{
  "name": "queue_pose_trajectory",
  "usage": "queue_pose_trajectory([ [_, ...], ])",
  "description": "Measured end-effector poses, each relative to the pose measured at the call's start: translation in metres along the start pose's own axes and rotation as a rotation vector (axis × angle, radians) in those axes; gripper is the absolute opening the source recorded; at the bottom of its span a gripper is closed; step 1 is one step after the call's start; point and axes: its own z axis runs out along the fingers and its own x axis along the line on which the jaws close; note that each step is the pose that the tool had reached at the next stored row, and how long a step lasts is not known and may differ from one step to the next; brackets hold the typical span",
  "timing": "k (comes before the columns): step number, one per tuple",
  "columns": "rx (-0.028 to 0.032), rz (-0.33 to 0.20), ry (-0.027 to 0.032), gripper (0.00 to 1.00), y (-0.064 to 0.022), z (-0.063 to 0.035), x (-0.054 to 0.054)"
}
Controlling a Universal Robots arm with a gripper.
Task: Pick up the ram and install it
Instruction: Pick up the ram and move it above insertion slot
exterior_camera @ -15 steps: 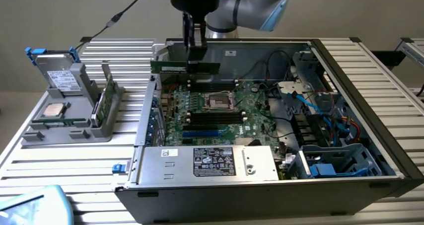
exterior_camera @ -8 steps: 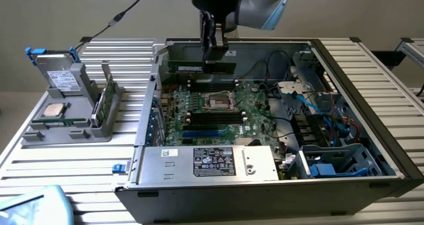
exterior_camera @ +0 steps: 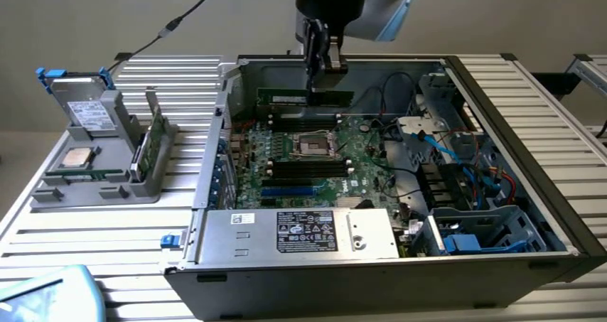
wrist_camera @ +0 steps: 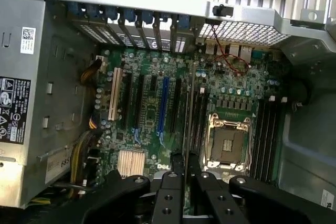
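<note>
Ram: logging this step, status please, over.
Gripper shut on ram. Ram held level above slots, not seated. Cables off to exterior view's right, apart from it.

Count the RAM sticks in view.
2: one ram gripped in the fingers above the motherboard, another stick upright in the grey holder at the exterior view's left. Others may be hidden.

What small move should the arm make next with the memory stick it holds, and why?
Probably ease it straight down, slowly. The claw is shut on the ram, which hangs level just above the black memory slots beside the empty processor socket and is not yet seated. In the wrist view its edge runs roughly along those slots.
</note>
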Motion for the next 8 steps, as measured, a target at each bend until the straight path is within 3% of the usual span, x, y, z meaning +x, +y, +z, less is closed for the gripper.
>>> queue_pose_trajectory([
  [5, 0.0025, 0.0, 0.0004, 0.14, -0.0027, 0.0057, -0.0064],
  [8, 0.0099, 0.0, 0.0018, 0.14, -0.0061, 0.0072, -0.0102],
])
